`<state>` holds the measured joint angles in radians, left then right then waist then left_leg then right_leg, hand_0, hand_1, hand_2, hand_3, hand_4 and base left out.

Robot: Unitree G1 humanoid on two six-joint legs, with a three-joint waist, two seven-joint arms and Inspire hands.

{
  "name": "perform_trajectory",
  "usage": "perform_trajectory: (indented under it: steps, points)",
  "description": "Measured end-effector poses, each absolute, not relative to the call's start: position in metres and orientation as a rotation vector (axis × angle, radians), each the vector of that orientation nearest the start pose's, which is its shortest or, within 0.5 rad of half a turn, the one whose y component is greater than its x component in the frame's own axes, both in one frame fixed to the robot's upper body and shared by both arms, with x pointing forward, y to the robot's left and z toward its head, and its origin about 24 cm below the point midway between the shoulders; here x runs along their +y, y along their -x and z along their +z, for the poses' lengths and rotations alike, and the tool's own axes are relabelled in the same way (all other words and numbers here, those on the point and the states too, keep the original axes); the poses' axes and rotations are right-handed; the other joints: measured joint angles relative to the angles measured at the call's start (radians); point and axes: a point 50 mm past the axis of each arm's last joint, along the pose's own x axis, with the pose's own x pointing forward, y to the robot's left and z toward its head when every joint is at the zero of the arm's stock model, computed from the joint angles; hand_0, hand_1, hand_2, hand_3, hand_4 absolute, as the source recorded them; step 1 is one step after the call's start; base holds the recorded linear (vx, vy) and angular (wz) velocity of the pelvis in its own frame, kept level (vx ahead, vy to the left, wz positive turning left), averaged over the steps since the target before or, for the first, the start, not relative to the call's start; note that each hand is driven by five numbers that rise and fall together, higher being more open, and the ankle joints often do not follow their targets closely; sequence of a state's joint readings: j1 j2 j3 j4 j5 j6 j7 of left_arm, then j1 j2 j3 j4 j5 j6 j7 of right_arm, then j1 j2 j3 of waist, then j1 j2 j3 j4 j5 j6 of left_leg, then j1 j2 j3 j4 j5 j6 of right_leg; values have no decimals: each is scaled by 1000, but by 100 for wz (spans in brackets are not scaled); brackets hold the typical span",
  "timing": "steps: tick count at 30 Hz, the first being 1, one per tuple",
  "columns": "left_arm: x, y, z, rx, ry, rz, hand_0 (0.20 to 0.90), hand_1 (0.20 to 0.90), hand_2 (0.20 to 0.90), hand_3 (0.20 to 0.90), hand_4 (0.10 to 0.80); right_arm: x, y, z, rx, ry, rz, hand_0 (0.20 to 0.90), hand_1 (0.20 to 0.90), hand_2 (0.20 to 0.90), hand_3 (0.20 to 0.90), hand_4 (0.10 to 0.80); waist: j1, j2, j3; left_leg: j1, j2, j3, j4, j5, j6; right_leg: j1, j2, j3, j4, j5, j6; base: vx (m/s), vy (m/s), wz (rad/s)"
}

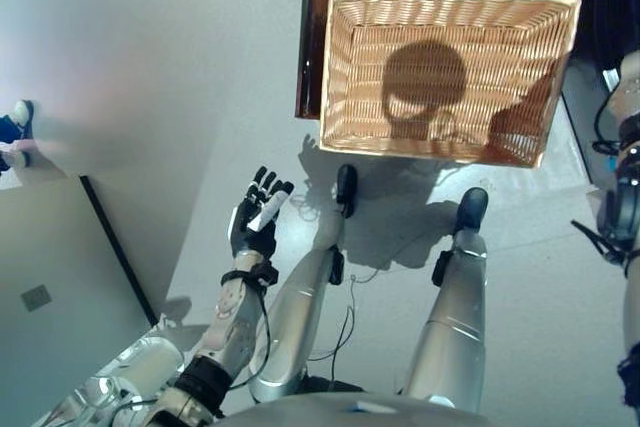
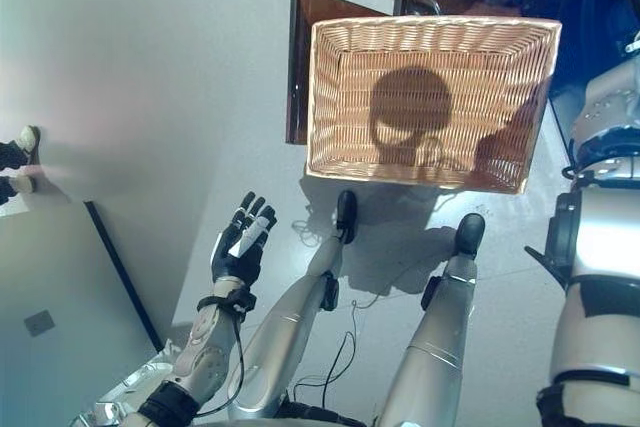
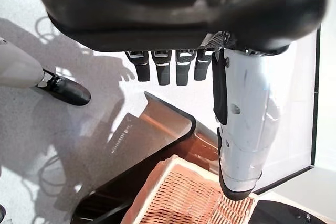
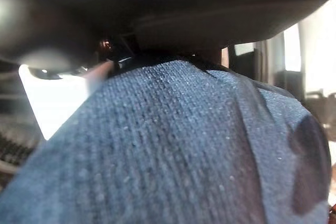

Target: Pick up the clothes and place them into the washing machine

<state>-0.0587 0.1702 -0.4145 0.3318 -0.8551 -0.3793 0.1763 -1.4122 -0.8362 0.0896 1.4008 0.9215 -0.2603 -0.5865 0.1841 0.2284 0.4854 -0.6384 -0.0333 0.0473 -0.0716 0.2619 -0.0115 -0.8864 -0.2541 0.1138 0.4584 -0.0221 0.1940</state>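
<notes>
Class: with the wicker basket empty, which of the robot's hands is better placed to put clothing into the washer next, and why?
Probably the right: blue cloth fills its wrist view right at the hand. The left hand hangs open and empty over the floor, and the wicker basket holds nothing.

The wicker basket (image 1: pixel 448 75) sits on a low wooden stand (image 1: pixel 312 42). The left hand (image 1: pixel 255 217) hovers near the basket's left front corner, well apart from it.

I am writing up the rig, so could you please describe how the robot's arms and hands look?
Both arms are silver-grey with dark bands at the joints. The left hand is dark with a white thumb cover and a black wrist strap. The right arm shows silver shells and black fittings; its hand is hidden.
</notes>
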Motion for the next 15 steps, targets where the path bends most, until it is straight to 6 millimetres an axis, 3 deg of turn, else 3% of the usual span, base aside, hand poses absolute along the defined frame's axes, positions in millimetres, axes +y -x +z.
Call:
perform_trajectory:
  steps: [8, 15]
  points:
    - [123, -247, -6, 123, 608, 45, 900, 900, 900, 900, 800, -382, -338, 321, -477, -639, -1063, 200, 200, 200, 200, 300, -5, 2, -1, 2, -8, 5, 0, 7, -3, -22, -3, 19, 36, -10, -2, 14, -2, 0]
    - [122, -247, -3, 109, 615, 34, 900, 900, 900, 900, 800, -399, -316, 351, -594, -709, -1091, 200, 200, 200, 200, 300, -3, 3, -2, -1, -19, 29, -1, 11, 0, -55, -6, 50, 65, -14, 2, 9, -32, -4]
